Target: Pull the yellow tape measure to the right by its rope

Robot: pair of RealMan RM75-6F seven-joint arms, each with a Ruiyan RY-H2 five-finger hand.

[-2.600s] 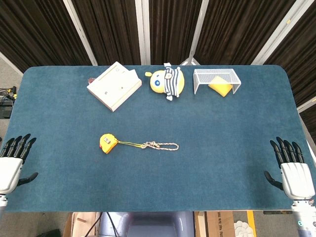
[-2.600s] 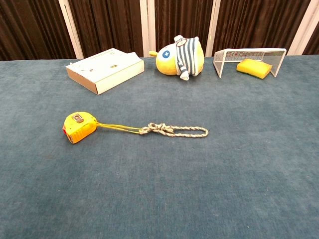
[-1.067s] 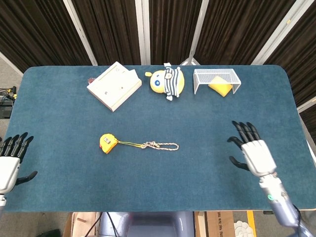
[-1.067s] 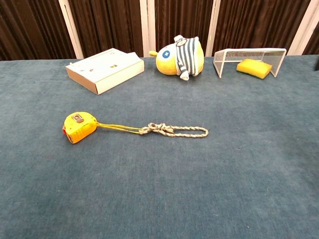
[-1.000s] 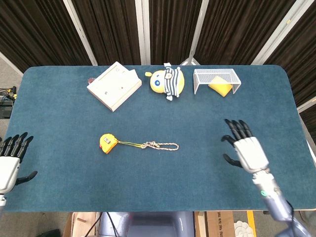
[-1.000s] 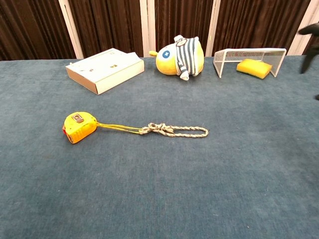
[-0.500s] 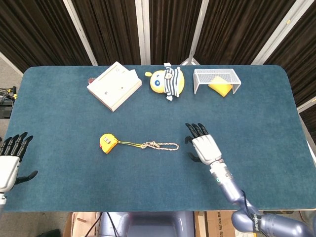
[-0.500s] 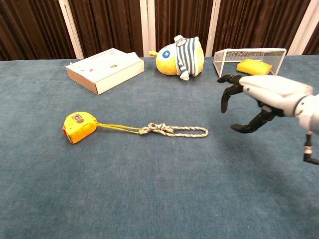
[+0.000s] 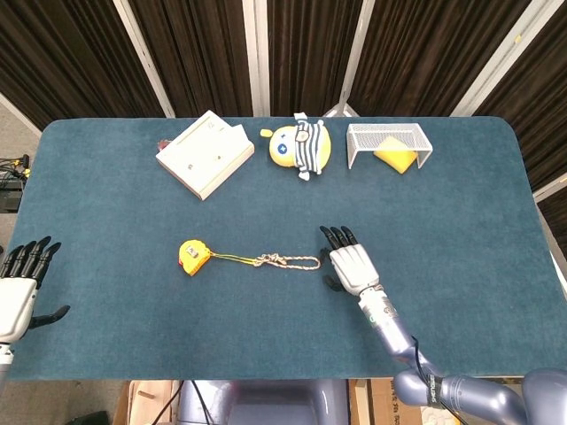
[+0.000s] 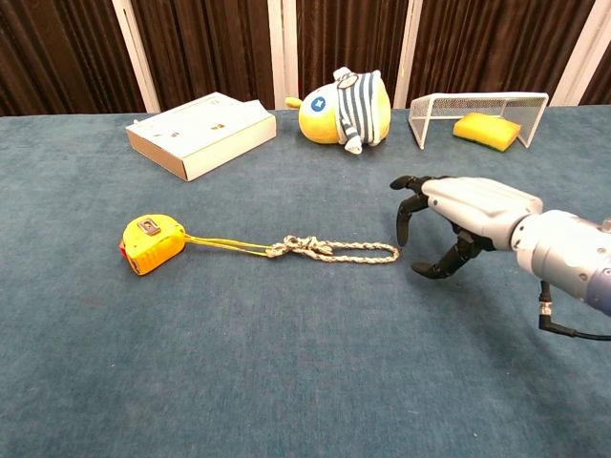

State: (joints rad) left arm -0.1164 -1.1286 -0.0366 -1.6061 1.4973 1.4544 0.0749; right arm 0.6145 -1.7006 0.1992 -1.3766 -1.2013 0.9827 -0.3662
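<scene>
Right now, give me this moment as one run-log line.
right robot hand: open, just right of rope end, no contact | left robot hand: open, table edge | tape measure: unmoved | phase: reaching

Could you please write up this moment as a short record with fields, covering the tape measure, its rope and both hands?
tape measure: yellow tape measure lies on the blue table, untouched
rope: rope stretches right from it, knotted midway, ending in a loop
right hand: right hand is just right of the loop, fingers apart, holding nothing
left hand: left hand is at the table's left edge, empty
back row: white box, striped plush toy, wire basket
</scene>
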